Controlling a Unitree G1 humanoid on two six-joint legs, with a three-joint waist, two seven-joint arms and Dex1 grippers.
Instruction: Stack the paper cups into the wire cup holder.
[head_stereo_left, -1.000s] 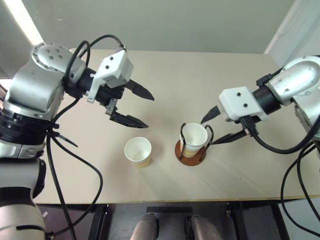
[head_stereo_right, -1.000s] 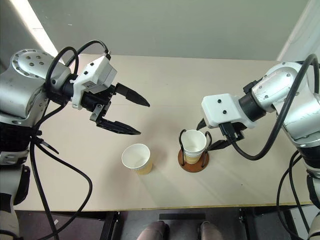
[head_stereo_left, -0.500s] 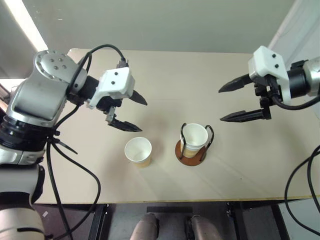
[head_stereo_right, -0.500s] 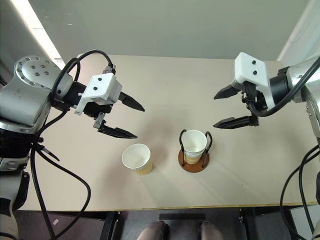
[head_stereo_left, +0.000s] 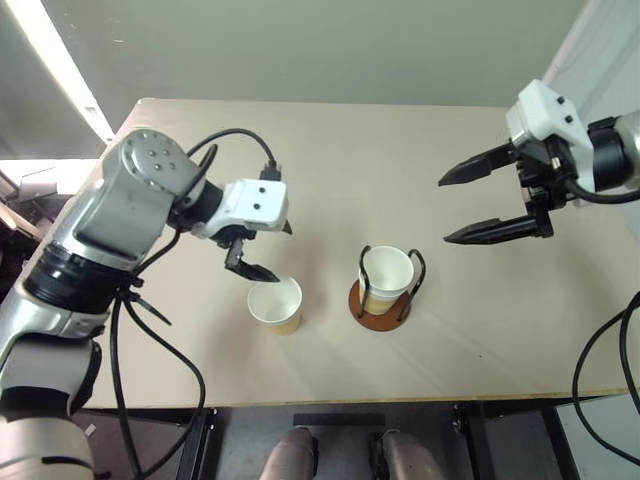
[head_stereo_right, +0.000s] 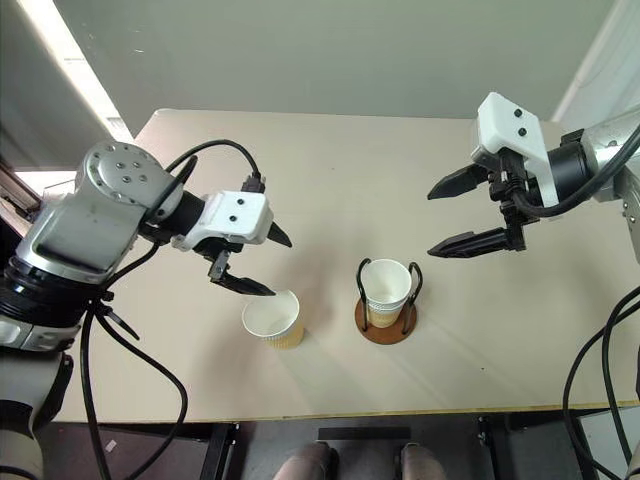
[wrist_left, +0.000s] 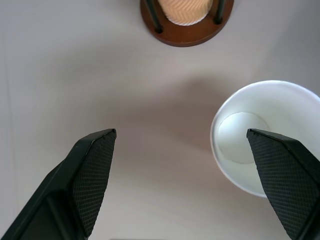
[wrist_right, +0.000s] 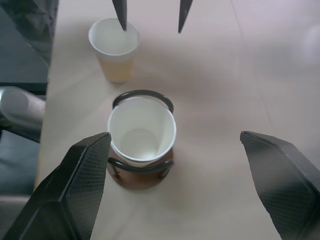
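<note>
A pale beige table (head_stereo_left: 330, 150) is carrying everything, its matte top lying otherwise bare around the two cup spots near the front edge. The wire cup holder (head_stereo_left: 380, 303), a round rust-brown disc with two thin black wire loops rising from it, is standing upright right of centre, and paper cups (head_stereo_left: 386, 277) are sitting nested inside it, white rim up, tan wall showing between the wires. Just to its left, apart from it, a loose paper cup (head_stereo_left: 276, 303) is standing upright on the table, smooth white inside with a tan-yellow tapered wall. The left gripper (head_stereo_left: 266, 250) is hovering just above and behind this cup's rim, its jaws spread wide and holding nothing; in the left wrist view one of its textured black fingers (wrist_left: 282, 175) is overlapping the cup's rim while the other is sitting off to the side over bare table. The right gripper (head_stereo_left: 470, 205) is hanging in the air well right of and beyond the holder, its pointed black fingers spread wide and empty, nothing between it and the holder.
</note>
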